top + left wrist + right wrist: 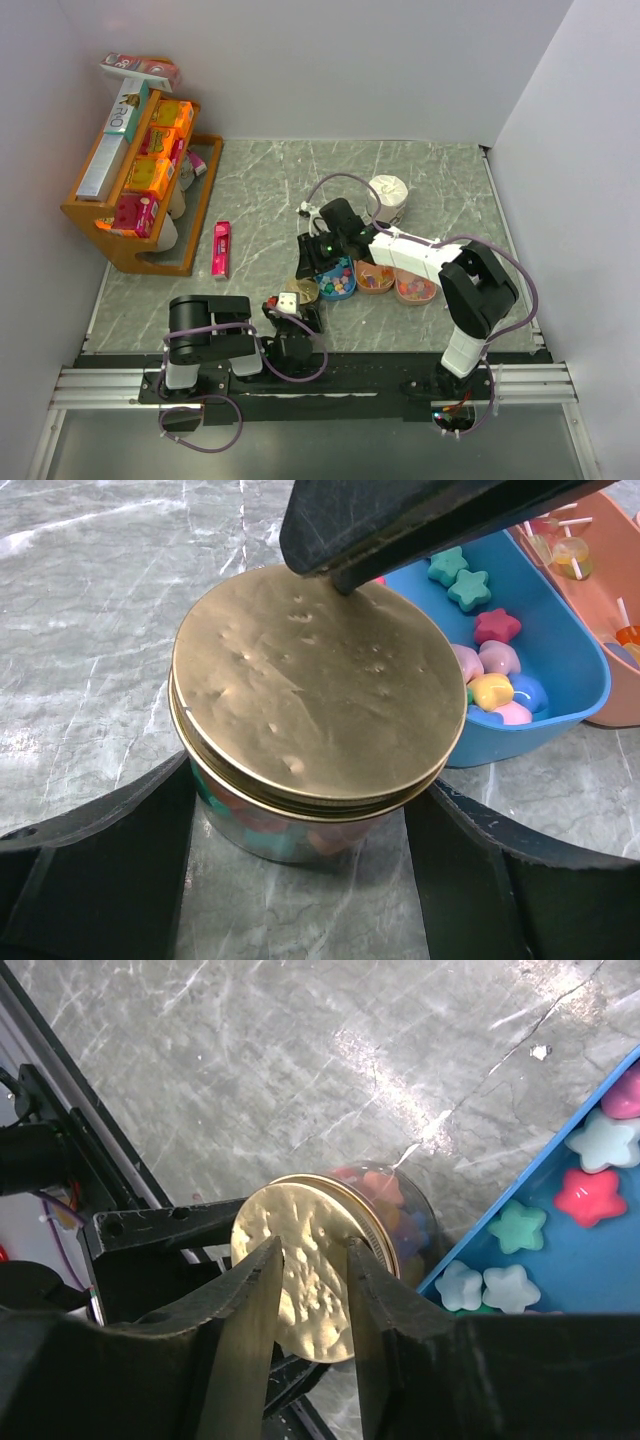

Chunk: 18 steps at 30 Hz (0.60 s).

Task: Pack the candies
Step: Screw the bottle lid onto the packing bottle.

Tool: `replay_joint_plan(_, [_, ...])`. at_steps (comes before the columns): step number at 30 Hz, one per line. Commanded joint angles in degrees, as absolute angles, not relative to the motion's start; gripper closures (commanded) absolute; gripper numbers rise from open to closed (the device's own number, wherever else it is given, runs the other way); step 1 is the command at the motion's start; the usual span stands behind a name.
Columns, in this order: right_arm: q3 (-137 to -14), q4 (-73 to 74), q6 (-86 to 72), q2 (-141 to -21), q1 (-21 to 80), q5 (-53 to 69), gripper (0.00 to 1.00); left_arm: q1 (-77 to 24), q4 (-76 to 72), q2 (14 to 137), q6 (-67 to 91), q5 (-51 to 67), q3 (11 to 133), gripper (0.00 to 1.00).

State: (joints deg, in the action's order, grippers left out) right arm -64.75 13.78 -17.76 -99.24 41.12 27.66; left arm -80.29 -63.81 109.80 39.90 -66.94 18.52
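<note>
Grey marble desk (260,190), walled at 9, 12 and 3 o'clock, with bare room toward 12 and 10 o'clock. At 9 o'clock, a wooden shelf (90,215) of orange boxes, with a flat pink packet (221,248) just beside it at 3 o'clock. Near the front middle, a blue tray (540,735) of loose candies (490,690), stars and round ones. Two orange trays (375,277) next to it toward 3 o'clock.

At 9 o'clock from the blue tray and almost touching it, an upright glass jar (260,830). Long axis vertical, gold lid (310,680) flat on top, more candies (385,1195) packed inside.

Left tool (300,790) reaching in low from 6 o'clock. One finger against the jar wall at 9 o'clock, the other at 3 o'clock. By the look of it, a steadying grasp on the jar.

Right tool (310,1260) reaching in at a slant, fingers parted narrower than the lid, nothing between them, one tip at or just over the lid's 12 o'clock edge. Contact not clear.

Likely the lid-closing step. For any turn or press, target the lid's middle, toward 6 o'clock from the right tool's tips. Tight on the 3 o'clock side against the tray wall. Free room at 9 and 12 o'clock for lifting away.
</note>
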Motion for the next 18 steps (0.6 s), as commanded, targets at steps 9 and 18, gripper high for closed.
replay_joint_plan(9, [-63.5, 14.4, -16.6, -99.2, 40.9, 16.4, 0.59, -82.3, -45.1, 116.5, 50.8, -50.1, 15.4, 0.44])
replay_joint_plan(18, [-61.5, 15.1, -14.9, -99.1, 40.9, 22.9, 0.81, -82.3, -44.5, 116.6, 50.4, -50.7, 15.6, 0.46])
